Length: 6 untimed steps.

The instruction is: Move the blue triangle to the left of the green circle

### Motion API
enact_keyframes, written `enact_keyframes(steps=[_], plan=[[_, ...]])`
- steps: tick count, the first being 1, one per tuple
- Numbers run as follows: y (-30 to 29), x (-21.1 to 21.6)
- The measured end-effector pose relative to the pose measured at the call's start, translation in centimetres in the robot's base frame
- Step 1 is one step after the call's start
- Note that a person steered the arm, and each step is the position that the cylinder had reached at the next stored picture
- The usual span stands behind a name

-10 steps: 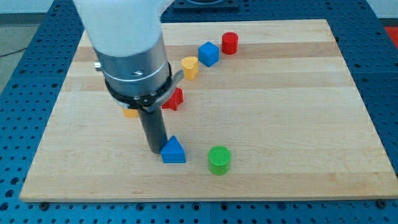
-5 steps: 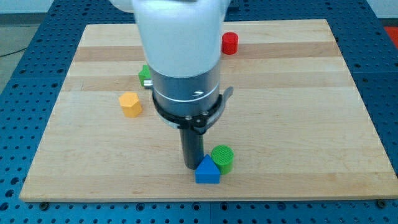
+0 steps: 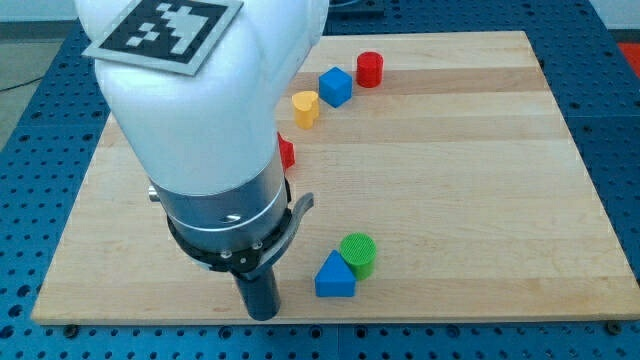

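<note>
- The pale wooden worktop lies on a blue perforated base and carries every block I can see.
- My arm's white housing, with its grey collar, fills the view's left. It hides part of the board, so blocks may lie behind it that I cannot see.
- On the housing's top is a black-and-white square-patterned marker tag. It carries no letters or numbers, and I see no brand name anywhere.
- The tool is only a straight dark rod with nothing on it to spread or pinch. My tip sits near the worktop's bottom edge, to the view's left of the blue triangle and apart from it.
- The blue triangular block sits just left of and slightly below the green cylindrical block. The two are touching or very nearly so.
- Progress, as I judge it: the triangle looks to be on the circle's left, so the task appears essentially done. At most I would give it a small nudge toward the view's top to level it with the circle.
- Towards the view's top are a blue cube, a red cylinder and a yellow block.
- Smallest is a sliver of a red block, mostly hidden behind my arm, its shape unclear.
</note>
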<state>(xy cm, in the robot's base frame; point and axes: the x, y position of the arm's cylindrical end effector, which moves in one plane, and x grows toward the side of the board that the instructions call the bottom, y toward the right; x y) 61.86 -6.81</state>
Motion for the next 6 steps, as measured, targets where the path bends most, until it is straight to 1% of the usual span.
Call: enact_keyframes(steps=[1, 2, 6], plan=[[4.8, -0.1], [6.8, -0.1], [6.2, -0.8]])
